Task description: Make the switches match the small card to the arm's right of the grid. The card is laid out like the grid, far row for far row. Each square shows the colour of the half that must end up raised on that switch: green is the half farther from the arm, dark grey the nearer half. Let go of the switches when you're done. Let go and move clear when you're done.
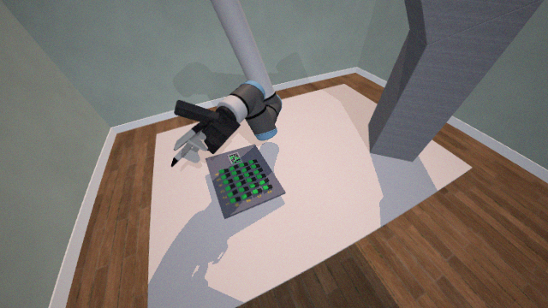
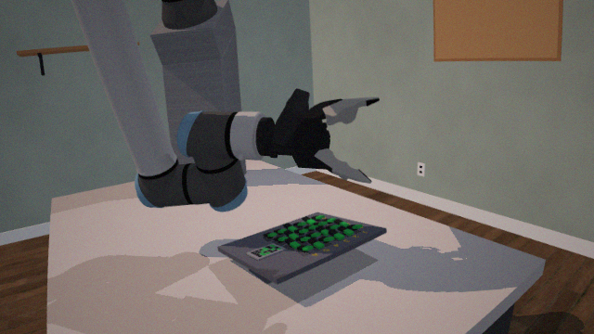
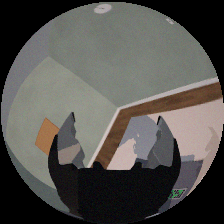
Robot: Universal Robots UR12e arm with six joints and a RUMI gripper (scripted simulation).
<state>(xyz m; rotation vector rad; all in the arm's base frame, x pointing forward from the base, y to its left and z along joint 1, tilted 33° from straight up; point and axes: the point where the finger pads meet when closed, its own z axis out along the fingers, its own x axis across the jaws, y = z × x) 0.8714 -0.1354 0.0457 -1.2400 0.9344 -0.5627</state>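
Green and dark-grey switches (image 2: 316,232) sit in their grey panel (image 2: 278,271) mid-counter (image 2: 139,241), untouched. End effector (image 2: 359,139) hovers above, toward the far edge, spread wide, pinching nothing. Card (image 2: 265,251) too small to read; seemingly all flipping remains.

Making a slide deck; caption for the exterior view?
Open gripper held level above the table, clear of the switch panel.

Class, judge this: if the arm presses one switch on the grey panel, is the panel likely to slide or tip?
The panel lies flat and wide on the table, so tipping seems unlikely. It looks thin and unfastened, so a slanted push might slide it.
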